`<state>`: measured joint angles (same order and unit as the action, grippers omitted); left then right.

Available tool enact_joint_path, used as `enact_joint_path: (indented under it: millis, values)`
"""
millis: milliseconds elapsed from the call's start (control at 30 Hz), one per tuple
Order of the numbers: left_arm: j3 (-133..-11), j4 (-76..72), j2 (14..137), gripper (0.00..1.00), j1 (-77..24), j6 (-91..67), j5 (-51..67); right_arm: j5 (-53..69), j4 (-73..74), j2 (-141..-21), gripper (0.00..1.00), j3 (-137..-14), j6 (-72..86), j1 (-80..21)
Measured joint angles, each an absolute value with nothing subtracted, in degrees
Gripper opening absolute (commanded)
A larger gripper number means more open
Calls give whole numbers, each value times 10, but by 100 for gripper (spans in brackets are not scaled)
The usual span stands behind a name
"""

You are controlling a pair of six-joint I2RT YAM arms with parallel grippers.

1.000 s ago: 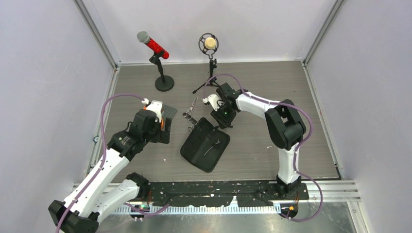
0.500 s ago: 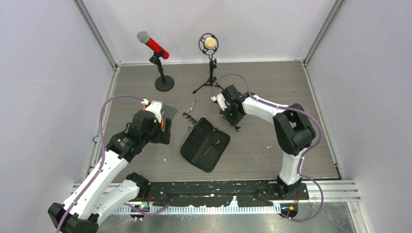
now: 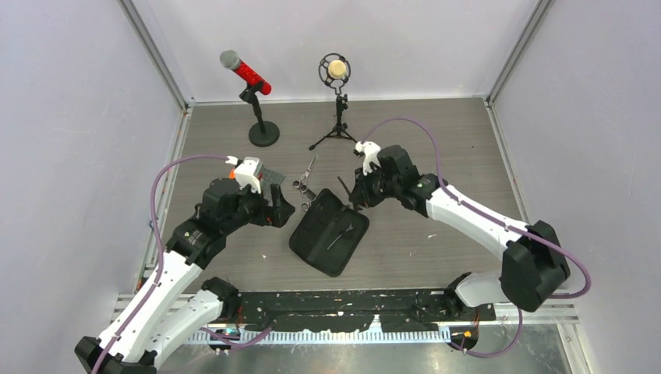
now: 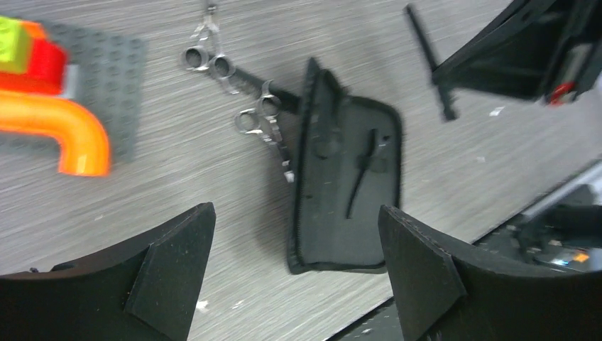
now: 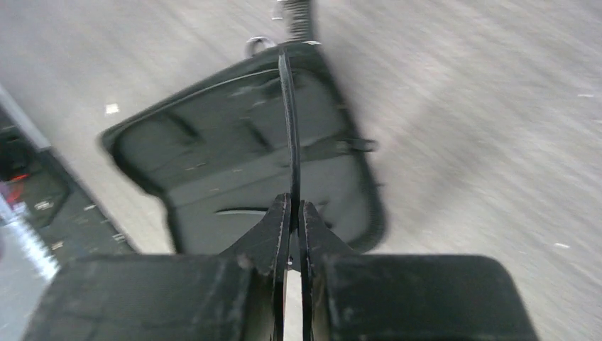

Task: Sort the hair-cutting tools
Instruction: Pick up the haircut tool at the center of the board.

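Comb point(image 5: 289, 121) pinched in right pincer point(image 5: 293, 207), near zip case point(image 5: 213, 170); left pincer point(image 4: 294, 217) agape.

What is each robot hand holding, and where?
The right gripper pinches a thin black comb near its middle. The left gripper is open, holding nothing.

So one pair of silver scissors point(image 3: 305, 174) lies at 11 o'clock from the black case point(image 3: 312, 241), and a second pair point(image 3: 306, 204) hugs its edge. A thin clip point(image 3: 337, 238) rests on the case. The slim black comb point(image 4: 428, 57) is up at 12, pinched in the right gripper point(image 5: 291, 206).
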<state>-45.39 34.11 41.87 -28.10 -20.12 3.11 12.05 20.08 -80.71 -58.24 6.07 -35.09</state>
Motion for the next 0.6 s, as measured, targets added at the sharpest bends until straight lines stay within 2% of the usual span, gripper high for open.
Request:
enact_joint_path:
  millis: [133,367,600]
  values:
    - [-420,248,409,88,-281,-249,103,230,76,-757,5,-498,136,-364]
    - [-393,72,423,87,-286,-332,209,379,-160,-741,5,-430,277,-369]
    - [-383,-61,445,79,-294,-393,263,455,-353,-747,5,-415,397,-392]
